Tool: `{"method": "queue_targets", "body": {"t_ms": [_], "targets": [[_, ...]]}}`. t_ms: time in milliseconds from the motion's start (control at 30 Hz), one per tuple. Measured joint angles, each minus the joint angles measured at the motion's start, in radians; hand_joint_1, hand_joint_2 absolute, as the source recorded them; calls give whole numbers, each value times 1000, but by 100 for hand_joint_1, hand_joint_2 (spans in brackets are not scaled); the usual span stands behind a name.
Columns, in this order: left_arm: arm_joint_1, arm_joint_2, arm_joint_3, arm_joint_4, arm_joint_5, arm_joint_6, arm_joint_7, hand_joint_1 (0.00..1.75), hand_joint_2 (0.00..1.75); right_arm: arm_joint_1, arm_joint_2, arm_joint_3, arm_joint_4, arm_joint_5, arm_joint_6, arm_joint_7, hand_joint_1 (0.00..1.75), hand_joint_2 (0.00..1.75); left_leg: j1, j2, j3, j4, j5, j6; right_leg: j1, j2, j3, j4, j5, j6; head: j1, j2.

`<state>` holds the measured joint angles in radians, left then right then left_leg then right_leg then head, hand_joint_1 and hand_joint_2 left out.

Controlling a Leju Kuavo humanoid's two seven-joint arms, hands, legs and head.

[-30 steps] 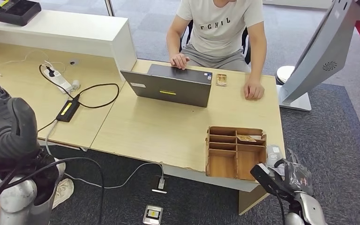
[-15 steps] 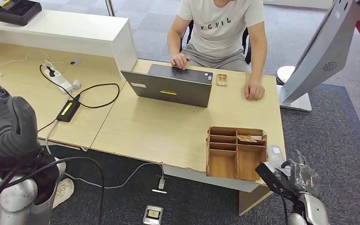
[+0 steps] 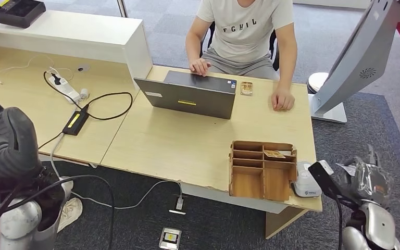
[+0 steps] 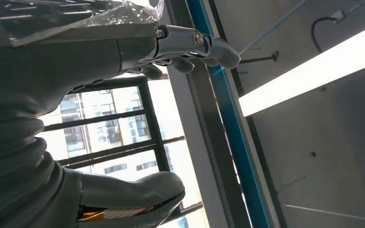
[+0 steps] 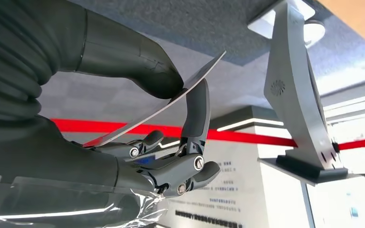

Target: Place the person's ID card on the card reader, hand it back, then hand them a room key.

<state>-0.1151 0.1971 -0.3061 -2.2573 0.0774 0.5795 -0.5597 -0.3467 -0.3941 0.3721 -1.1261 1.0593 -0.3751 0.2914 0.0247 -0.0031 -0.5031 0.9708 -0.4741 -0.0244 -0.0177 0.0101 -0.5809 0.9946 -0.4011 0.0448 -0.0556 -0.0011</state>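
My right hand (image 3: pixel 369 181) hovers off the desk's right front corner and pinches a thin card (image 5: pixel 203 72) between thumb and a finger; the card's pale edge (image 3: pixel 350 169) pokes out of the hand (image 5: pixel 123 156). The white card reader (image 3: pixel 306 185) sits on that corner, just left of the hand and apart from it. A wooden organizer (image 3: pixel 262 169) beside the reader holds a card (image 3: pixel 273 154) in one slot. The person (image 3: pixel 246 31) sits at the far side, one hand (image 3: pixel 281 100) flat on the desk. My left hand (image 4: pixel 123 118) is raised, fingers apart, holding nothing.
An open laptop (image 3: pixel 190 95) stands before the person, with a small brown item (image 3: pixel 246 88) next to it. A power strip (image 3: pixel 65 88), adapter (image 3: pixel 75 121) and cables lie on the left desk. A grey kiosk stand (image 3: pixel 354 57) rises at the right.
My right hand has moved right, away from the desk corner, still holding the card. The card reader it covered is now uncovered. The person and left arm stayed put.
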Motion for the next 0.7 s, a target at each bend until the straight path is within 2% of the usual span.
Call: {"method": "queue_targets", "body": {"t_ms": [333,700], "targets": [[0,3,-6,-4,3,4,-8,0,175,-40,-32,-9,-94,20,34,1,175,175,0,0,0,0,0,0,0,0,0,0,0,0,0,0],[-7,5,-21,1,35,-19,-31,0,175,-151,-19,10,-90,36,80,-33,175,175,0,0,-1,0,0,0,0,-1,-1,0,0,0,0,0]]}}
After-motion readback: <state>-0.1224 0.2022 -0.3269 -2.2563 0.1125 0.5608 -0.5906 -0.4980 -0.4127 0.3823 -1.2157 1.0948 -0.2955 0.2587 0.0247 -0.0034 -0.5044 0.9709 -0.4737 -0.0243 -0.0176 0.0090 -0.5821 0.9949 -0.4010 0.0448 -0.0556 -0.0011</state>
